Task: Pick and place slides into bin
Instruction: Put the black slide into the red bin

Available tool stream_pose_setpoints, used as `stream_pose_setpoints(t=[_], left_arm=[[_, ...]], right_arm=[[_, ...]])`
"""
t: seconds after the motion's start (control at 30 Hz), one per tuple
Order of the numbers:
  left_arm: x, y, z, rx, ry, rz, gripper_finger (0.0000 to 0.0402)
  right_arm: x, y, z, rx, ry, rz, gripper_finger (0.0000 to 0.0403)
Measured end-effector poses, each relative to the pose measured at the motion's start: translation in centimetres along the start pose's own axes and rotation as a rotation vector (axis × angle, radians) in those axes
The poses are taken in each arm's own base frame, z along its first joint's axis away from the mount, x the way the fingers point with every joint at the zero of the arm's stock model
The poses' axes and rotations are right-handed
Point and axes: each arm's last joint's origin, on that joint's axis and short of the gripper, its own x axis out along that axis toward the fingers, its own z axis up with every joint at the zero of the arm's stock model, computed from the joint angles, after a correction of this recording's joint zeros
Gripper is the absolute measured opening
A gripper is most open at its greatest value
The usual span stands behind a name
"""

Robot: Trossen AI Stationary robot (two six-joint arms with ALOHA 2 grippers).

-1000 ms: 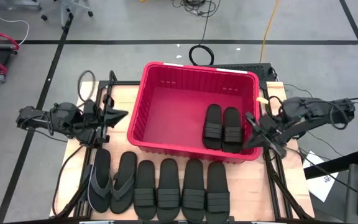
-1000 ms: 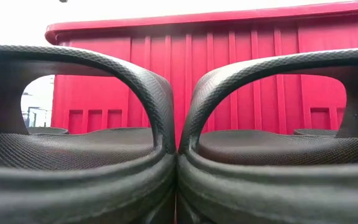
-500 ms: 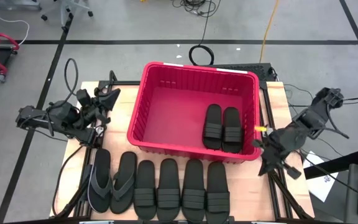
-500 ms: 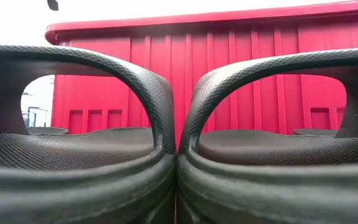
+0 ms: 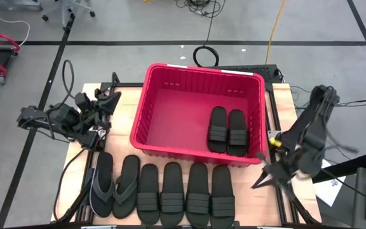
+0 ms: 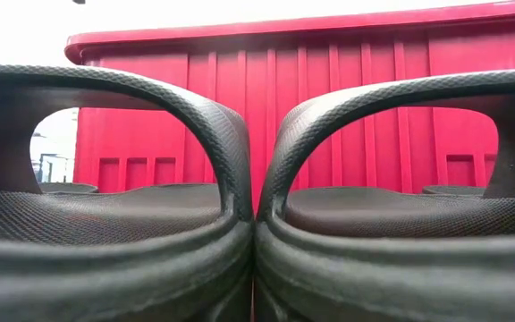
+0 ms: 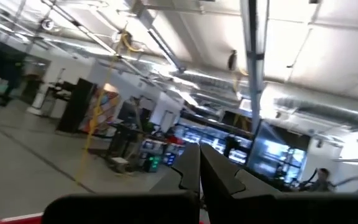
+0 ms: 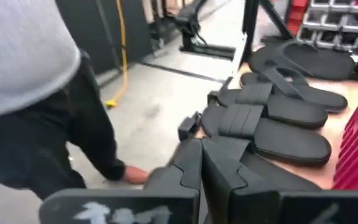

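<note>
The red bin (image 5: 205, 69) stands mid-table, with two black slides (image 5: 227, 130) lying flat side by side on its floor at the right. Several more slides (image 5: 186, 194) and two thong flip-flops (image 5: 114, 186) lie in a row on the table in front of the bin. My left gripper (image 5: 110, 100) is shut and empty left of the bin, tipped upward (image 7: 199, 163). My right gripper (image 5: 259, 183) is shut and empty beside the row's right end, by the bin's near right corner. Its wrist view looks along the row (image 8: 272, 124) past its shut fingertips (image 8: 201, 149).
The low view shows two slides (image 6: 240, 224) up close with the bin's ribbed wall (image 6: 329, 107) behind them. A person in a grey top and dark trousers (image 8: 30, 93) stands close to the table's near edge. A paper sheet (image 5: 332, 184) lies right of the table.
My right gripper has swung from the bin's right wall toward the table's near edge and down, ending beside the row's right end, still shut. My left gripper has stayed left of the bin and tipped upward. No slide has moved.
</note>
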Motion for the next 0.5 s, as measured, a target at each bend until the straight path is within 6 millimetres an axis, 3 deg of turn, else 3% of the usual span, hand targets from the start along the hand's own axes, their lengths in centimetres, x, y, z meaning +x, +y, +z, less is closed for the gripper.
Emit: stream_pose_setpoints(t=[0.3,0.5], left_arm=[[-1.1,0.0,1.1,-0.027,-0.016,-0.116,0.0004],[-1.6,0.2,1.1,-0.015,0.020,-0.133,0.0018]], right_arm=[[6.0,2.6,0.0,0.103,0.120,-0.086,0.0000],[9.3,2.5,-1.4,0.229,0.224,-0.051,0.0000]])
